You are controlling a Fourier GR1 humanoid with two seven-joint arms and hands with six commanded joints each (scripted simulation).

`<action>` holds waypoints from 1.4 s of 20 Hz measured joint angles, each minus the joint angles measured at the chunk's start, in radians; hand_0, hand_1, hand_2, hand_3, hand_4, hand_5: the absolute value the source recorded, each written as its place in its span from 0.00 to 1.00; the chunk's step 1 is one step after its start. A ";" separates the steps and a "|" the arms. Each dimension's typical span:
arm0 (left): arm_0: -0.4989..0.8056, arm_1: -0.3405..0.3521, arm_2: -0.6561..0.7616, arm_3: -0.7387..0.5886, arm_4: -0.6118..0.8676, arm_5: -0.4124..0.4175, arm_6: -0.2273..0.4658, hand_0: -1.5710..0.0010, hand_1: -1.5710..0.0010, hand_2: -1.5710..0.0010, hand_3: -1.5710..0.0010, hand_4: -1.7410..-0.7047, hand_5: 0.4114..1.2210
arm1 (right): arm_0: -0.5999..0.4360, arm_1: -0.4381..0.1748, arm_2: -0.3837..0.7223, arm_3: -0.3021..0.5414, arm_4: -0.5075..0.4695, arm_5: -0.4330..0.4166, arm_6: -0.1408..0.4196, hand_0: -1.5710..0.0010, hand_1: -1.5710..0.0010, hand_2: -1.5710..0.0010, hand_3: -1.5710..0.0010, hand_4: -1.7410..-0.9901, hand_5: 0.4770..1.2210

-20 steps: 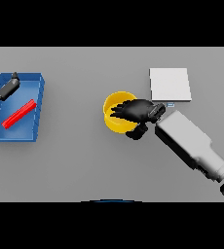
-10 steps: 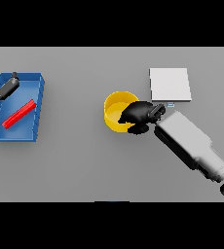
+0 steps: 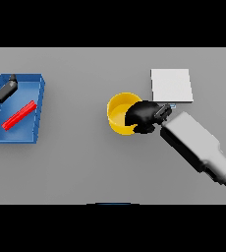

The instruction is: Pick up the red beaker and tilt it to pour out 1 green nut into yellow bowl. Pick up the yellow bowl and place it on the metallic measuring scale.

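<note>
The right hand (image 3: 143, 116) has its fingers curled over the right rim of the yellow bowl (image 3: 119, 113) at frame centre. The scale (image 3: 171, 84) lies upper right, apart from the bowl. At far left, the left hand (image 3: 3, 90), fingers relaxed, hovers over the blue tray (image 3: 38, 106) holding the red beaker (image 3: 19, 114).

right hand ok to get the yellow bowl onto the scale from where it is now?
Probably yes. The right hand is curled over the near-right rim of the yellow bowl, and the metallic scale lies just up and to the right, with only bare table between them.
</note>
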 measured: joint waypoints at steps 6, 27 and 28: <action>-0.021 -0.010 -0.008 0.009 -0.001 -0.006 0.009 1.00 1.00 1.00 1.00 0.97 0.35 | -0.043 -0.022 -0.065 -0.071 -0.032 0.051 0.069 0.00 0.00 0.10 0.20 0.00 1.00; -0.018 -0.003 -0.002 -0.009 -0.006 -0.006 0.040 1.00 1.00 1.00 1.00 0.98 0.34 | -0.133 -0.140 -0.270 0.244 -0.008 -0.176 0.059 0.00 0.00 0.06 0.22 0.00 1.00; -0.001 0.001 -0.001 -0.015 -0.003 -0.008 0.025 1.00 1.00 1.00 1.00 0.98 0.34 | -0.136 -0.142 -0.273 0.278 -0.002 -0.195 0.042 0.00 0.00 0.07 0.20 0.00 1.00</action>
